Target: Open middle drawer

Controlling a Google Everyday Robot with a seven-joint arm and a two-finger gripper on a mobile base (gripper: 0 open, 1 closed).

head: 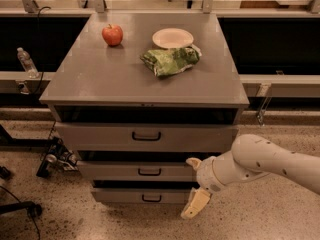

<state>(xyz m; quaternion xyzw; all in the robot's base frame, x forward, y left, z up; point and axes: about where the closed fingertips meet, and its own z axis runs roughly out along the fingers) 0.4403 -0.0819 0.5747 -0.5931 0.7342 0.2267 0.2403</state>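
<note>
The grey cabinet point(90, 79) has three drawers stacked in its front. The middle drawer point(115, 171) has a mid-height grey front and a small black loop handle point(149, 172) at its centre. It sits between the tall top drawer point(100, 135) and the slim bottom drawer point(120, 196). My gripper point(195, 183) is on a white arm that comes in from the right. It hangs in front of the right part of the middle and bottom drawer fronts, to the right of the handle. Its fingers are spread, one fingertip point(193, 162) level with the middle drawer and one point(196, 205) below it. It holds nothing.
On the cabinet top lie a red apple point(112, 34), a white plate point(173, 38) and a green bag point(170, 60). A water bottle point(25, 61) stands on the ledge at the left. Cables and a wheeled base point(55, 159) lie on the floor at the left.
</note>
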